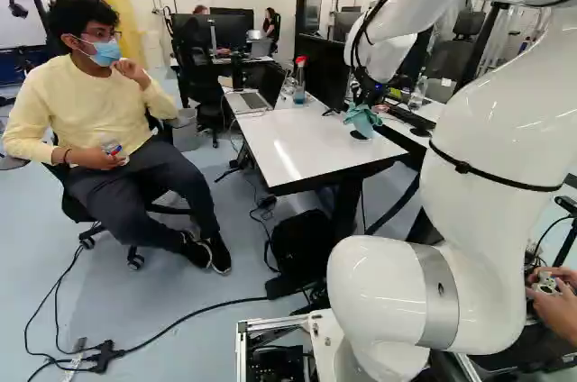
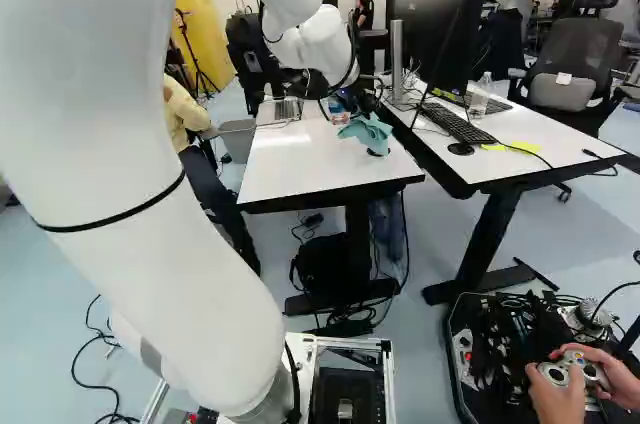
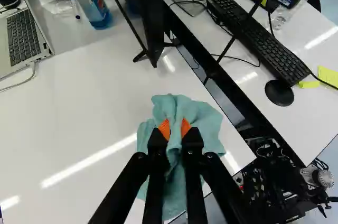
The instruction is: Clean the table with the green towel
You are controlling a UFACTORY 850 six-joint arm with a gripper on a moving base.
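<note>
Two-fingered at the pincer (image 1: 365,101), grasped the green towel (image 3: 179,106) in a bunch between orange pads (image 3: 165,128). Hung loose folds below and around the fingertips, over the white table (image 3: 79,108); could not tell whether touching. Had a monitor (image 3: 151,18) ahead of the pincer, a laptop (image 3: 22,42) and bottle (image 3: 96,8) farther off to the left, a keyboard (image 3: 256,39) and mouse (image 3: 279,93) to the right.

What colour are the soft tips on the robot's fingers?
Orange, seen best in the wrist view.
</note>
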